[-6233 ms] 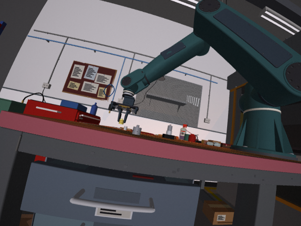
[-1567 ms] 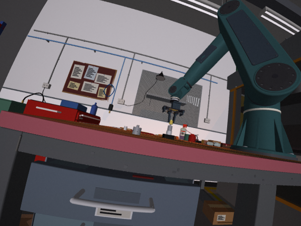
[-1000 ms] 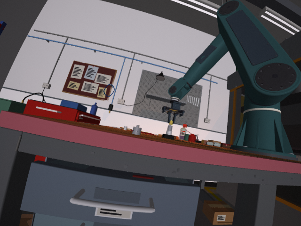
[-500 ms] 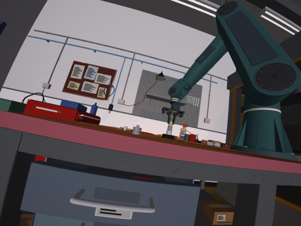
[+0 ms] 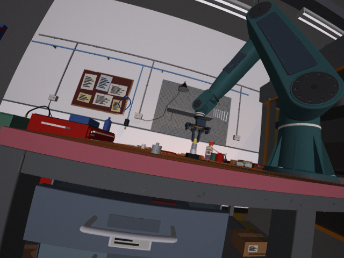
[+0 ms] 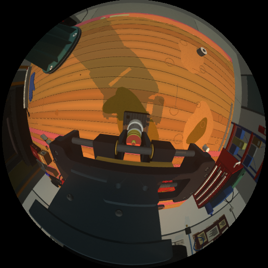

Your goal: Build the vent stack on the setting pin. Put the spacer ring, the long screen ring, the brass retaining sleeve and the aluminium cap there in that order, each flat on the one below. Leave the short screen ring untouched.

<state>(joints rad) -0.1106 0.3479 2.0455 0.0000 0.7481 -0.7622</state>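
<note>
Mid-bench, the setting pin's black base (image 5: 193, 155) carries a pale stack (image 5: 193, 148) of the lower rings. Right above it my gripper (image 5: 196, 139) grips the brass retaining sleeve (image 6: 134, 136), its ribbed yellow body just over the stack. From the wrist camera the sleeve sits above the grey ring (image 6: 135, 124) and the dark base (image 6: 136, 117). The aluminium cap (image 5: 156, 148) stands to the left on the bench, a stepped grey cylinder. The short screen ring (image 5: 143, 146) lies further left of it, small and pale.
A white bottle (image 5: 209, 150) and a red can (image 5: 219, 157) stand just right of the pin. A red toolbox (image 5: 70, 128) sits at the far left. The arm's base (image 5: 300, 150) fills the bench's right end.
</note>
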